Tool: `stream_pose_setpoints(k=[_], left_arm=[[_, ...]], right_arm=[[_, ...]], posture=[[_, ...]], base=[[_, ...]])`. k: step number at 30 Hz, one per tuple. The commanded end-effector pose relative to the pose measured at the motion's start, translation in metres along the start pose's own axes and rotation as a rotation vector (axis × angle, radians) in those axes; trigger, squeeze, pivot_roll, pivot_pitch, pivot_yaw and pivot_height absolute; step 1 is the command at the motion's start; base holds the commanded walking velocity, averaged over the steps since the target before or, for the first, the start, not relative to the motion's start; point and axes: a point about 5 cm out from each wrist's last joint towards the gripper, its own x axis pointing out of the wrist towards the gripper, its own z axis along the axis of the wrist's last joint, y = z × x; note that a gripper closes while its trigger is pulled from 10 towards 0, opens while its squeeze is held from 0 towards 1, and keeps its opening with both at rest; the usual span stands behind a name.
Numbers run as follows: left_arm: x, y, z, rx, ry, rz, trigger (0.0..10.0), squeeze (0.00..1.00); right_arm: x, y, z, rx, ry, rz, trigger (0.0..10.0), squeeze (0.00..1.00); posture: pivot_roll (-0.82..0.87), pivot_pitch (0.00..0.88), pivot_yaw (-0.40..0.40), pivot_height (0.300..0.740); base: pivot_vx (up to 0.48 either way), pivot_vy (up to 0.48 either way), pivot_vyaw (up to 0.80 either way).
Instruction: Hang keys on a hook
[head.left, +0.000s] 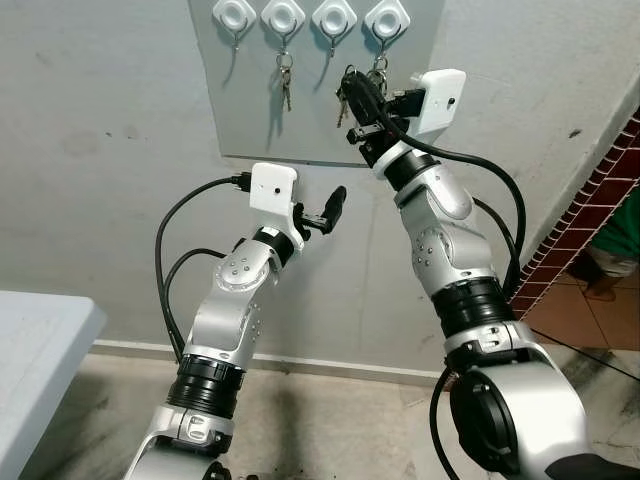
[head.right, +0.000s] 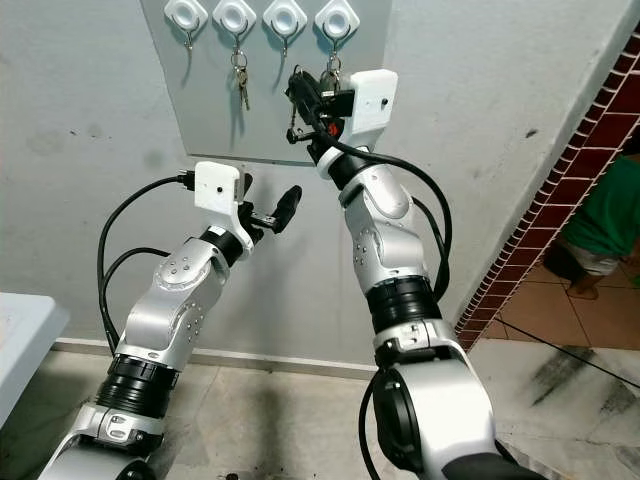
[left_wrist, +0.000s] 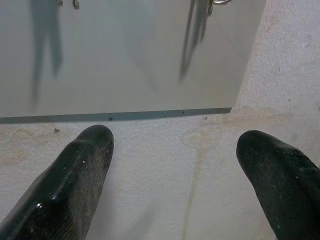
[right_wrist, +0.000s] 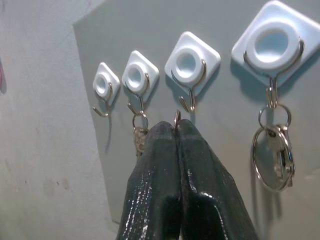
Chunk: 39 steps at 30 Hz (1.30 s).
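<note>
One set of keys (head.left: 343, 100) hangs pinched in the right gripper (right_wrist: 176, 125), fingers pressed together on the key ring, whose top pokes out just below the third hook (right_wrist: 189, 97) from the left. Four white hooks sit in a row on a grey panel (head.left: 250, 120) on the wall. Second hook (head.left: 283, 20) carries another key bunch (head.left: 285, 80); the rightmost hook (right_wrist: 272, 75) holds a ring with keys (right_wrist: 274, 157); the leftmost hook (head.left: 233, 20) and the third are bare. Right arm is raised high against the panel. Left gripper (left_wrist: 175, 145) sits lower, below the panel's bottom edge, fingers spread wide, holding nothing, pointed at the wall (left_wrist: 200, 165). White table corner (head.left: 40, 330) at near left. A person (head.right: 600, 225) in green at far right on a tiled floor.
</note>
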Motion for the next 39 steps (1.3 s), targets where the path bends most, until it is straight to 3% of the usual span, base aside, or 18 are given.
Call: stream_pose_setpoints(k=[1,8,17,39], left_arm=[[0.001,-0.002,0.007,0.024,-0.015,-0.018,10.0,0.00],[-0.001,-0.003,0.007,0.031,-0.015,-0.019,10.0,0.00],[-0.004,-0.004,0.006,0.030,-0.007,-0.024,10.0,0.00],[-0.012,-0.004,0.005,0.032,0.004,-0.023,10.0,0.00]], right_arm=[[0.007,0.002,0.007,0.016,-0.025,0.019,10.0,0.00],[0.013,0.004,0.002,0.088,0.006,0.050,10.0,0.00],[0.013,0.005,-0.002,0.087,0.028,0.100,10.0,0.00],[0.030,0.007,0.019,0.151,-0.047,0.119,10.0,0.00]], posture=[[-0.08,0.066,0.014,0.732],[-0.07,0.078,0.011,0.732],[-0.07,0.092,0.012,0.732],[-0.05,0.106,0.005,0.732]], base=[[0.000,0.000,0.00],[0.000,0.000,0.00],[0.000,0.000,0.00],[0.000,0.000,0.00]])
